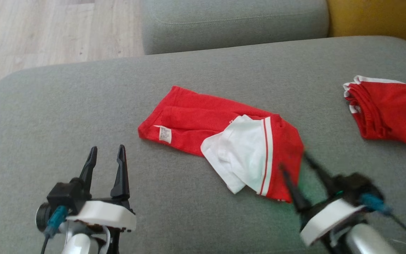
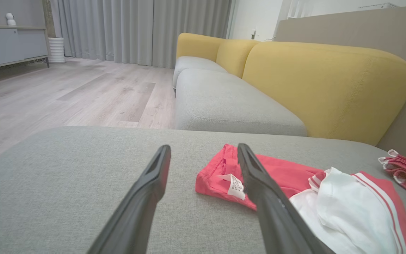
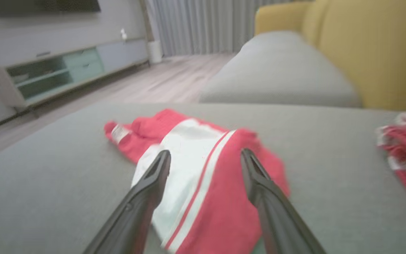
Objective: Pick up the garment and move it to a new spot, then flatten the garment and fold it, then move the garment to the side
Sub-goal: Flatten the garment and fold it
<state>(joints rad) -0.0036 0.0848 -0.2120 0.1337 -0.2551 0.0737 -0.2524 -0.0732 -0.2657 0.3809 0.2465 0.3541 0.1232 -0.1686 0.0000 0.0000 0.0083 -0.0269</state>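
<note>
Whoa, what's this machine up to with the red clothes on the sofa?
A two-armed robot is about to handle the red and white garment, which lies crumpled in the middle of a grey sofa cushion. Its right claw is open at the garment's near right edge, blurred, and has not gripped it. Its left claw is open too, over bare cushion to the garment's left. Nothing is held yet. A second red garment lies folded at the far right.

Blurred right hand point(image 1: 293, 160), edge-cropped folded garment point(image 1: 389, 109)
</note>
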